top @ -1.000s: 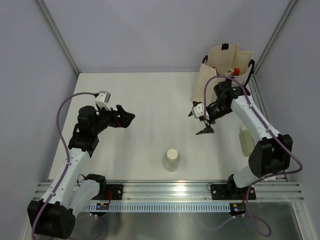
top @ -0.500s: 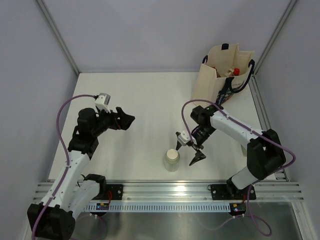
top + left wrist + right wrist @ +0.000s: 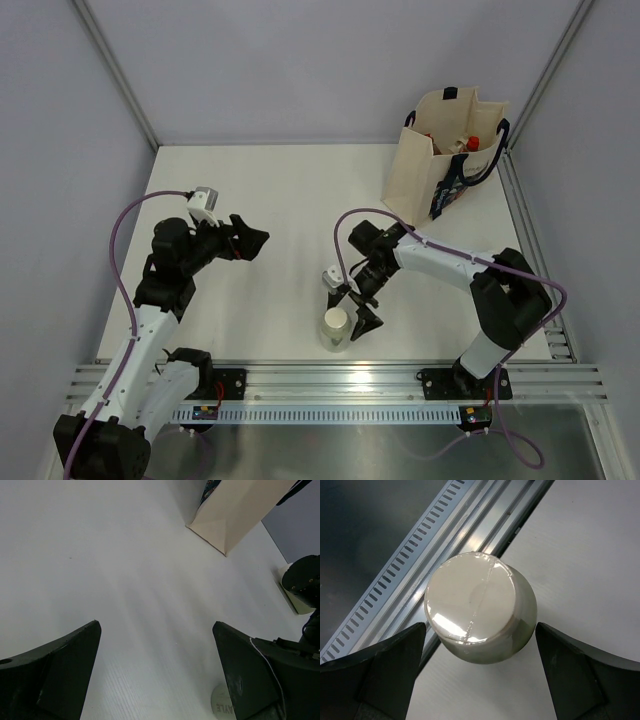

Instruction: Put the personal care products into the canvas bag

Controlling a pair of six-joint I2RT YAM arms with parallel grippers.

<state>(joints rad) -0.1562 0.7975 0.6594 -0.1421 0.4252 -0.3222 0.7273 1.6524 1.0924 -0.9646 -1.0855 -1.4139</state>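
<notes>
A pale bottle with a white cap [image 3: 337, 329] stands upright near the table's front edge. My right gripper [image 3: 351, 311] is open and straddles it from the back right. In the right wrist view the bottle's cap [image 3: 475, 605] sits between the two fingers of the right gripper [image 3: 480, 652], with a gap on each side. The canvas bag [image 3: 448, 150] stands at the back right, and a red cap [image 3: 470, 143] shows inside it. My left gripper [image 3: 246, 238] is open and empty over the left middle. The left wrist view shows the bag [image 3: 235, 515] and a second pale bottle [image 3: 291, 597].
The metal rail [image 3: 340, 385] runs along the front edge, just behind the standing bottle in the right wrist view [image 3: 470, 525]. Grey walls close in the table on three sides. My right arm [image 3: 450, 265] stretches across the right half.
My right gripper has swung from beside the bag down and left to the white-capped bottle, and now straddles it. The left arm has barely moved.
</notes>
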